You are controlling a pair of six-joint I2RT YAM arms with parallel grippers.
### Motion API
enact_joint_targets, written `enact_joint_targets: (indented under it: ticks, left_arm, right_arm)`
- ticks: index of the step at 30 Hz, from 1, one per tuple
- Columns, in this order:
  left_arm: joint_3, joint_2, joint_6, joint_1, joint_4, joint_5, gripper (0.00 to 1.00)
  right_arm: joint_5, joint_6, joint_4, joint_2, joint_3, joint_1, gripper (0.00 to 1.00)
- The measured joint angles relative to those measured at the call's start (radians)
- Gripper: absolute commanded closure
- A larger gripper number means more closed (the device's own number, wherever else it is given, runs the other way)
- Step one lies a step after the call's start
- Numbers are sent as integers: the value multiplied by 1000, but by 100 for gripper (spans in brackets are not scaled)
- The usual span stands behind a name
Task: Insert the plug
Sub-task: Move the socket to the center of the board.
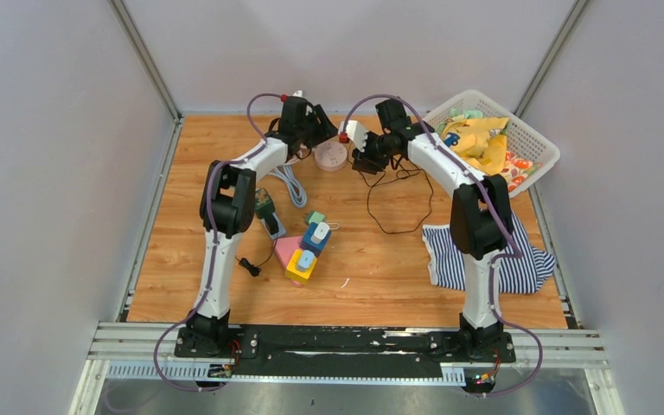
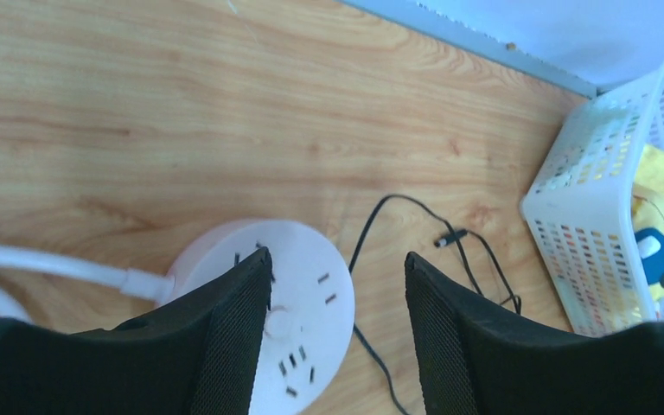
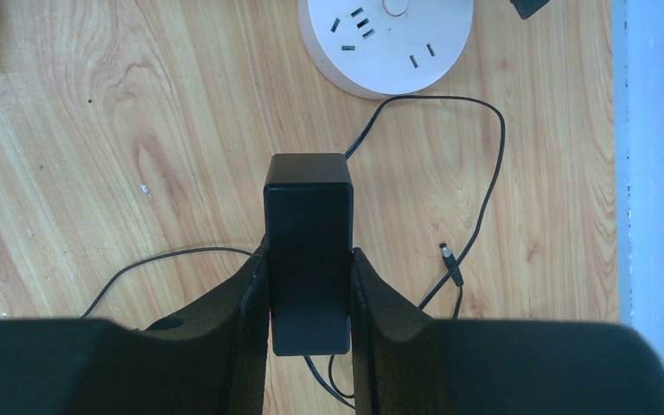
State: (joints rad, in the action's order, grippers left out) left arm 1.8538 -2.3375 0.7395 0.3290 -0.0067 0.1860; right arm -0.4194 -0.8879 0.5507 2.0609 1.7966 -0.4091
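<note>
Two arm bases: bolted side by side on black rail at near edge of table (image 1: 380,285); top = pale wood-grain laminate, matte.
Toy blocks (image 1: 304,246): chunky plastic cluster, pink/yellow/blue/green, mid-table near L arm.
Striped cloth (image 1: 445,251): navy-white, soft, crumpled; part hidden behind R arm.
Thin black cable (image 3: 487,164): loose loops on the wood, ends in small barrel connector (image 3: 450,262) lying free.
right gripper (image 3: 309,257): mesh-textured black pads clamped on both sides of the adapter, carried above table.
black power adapter (image 3: 307,199): smooth boxy brick w/ rounded corners; not plugged in, hub ahead of it w/ bare wood btwn; prongs not visible.
round white socket hub (image 3: 389,43): glossy disc, slot sets round a center button; cut off by frame top in R wrist view; white cord (image 2: 52,264) leaves its side.
left gripper (image 2: 337,259): jaws apart, nothing btwn, hanging over hub; one finger covers part of hub face.
Basket (image 1: 538,130): white plastic lattice, far R corner, yellow fabric + small bits piled in; contents hard to ID.
Unclear: small green-black item (image 1: 266,207) by L arm, too small to name.
</note>
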Motion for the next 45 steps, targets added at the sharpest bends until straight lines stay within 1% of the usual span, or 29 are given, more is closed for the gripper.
enact_joint_targets:
  ticks: [2,5,8,13,16,19,23,25,27,34,38,42,45]
  left_arm:
    - [41,-34,-3,-1,5,-12,47]
    - [84,-94,-2,-2,8,-6,47]
    - [107,-129,5,-5,36,22,49]
    - [113,-138,16,-7,40,97,52]
    - [91,-136,20,-3,54,158,52]
    - [26,-105,16,11,84,209,52]
    - [-44,-57,6,37,79,251,53]
    - [-58,-43,3,45,67,259,50]
    - [-61,-31,0,48,46,257,46]
    - [-26,12,-3,33,-31,195,43]
    - [-11,50,-39,18,-102,139,39]
    - [15,55,-91,-1,-162,100,39]
    - [53,32,-116,-8,-199,98,41]
  right_arm:
    - [2,0,-3,0,0,3,100]
    - [1,0,-5,-2,0,7,100]
    - [2,0,-6,-4,0,12,100]
    - [2,0,-19,-14,-7,18,100]
    - [0,0,-26,-19,-10,19,100]
    - [-12,0,-29,-20,-10,22,100]
    - [-24,0,-30,-22,-10,24,100]
    - [-27,0,-31,-24,-10,24,100]
    - [-33,0,-31,-29,-10,24,100]
    - [-54,0,-35,-38,-10,18,100]
    - [-52,0,-32,-38,0,6,100]
    - [-51,-11,-26,-22,58,-16,100]
    - [-48,-25,-27,3,111,-30,100]
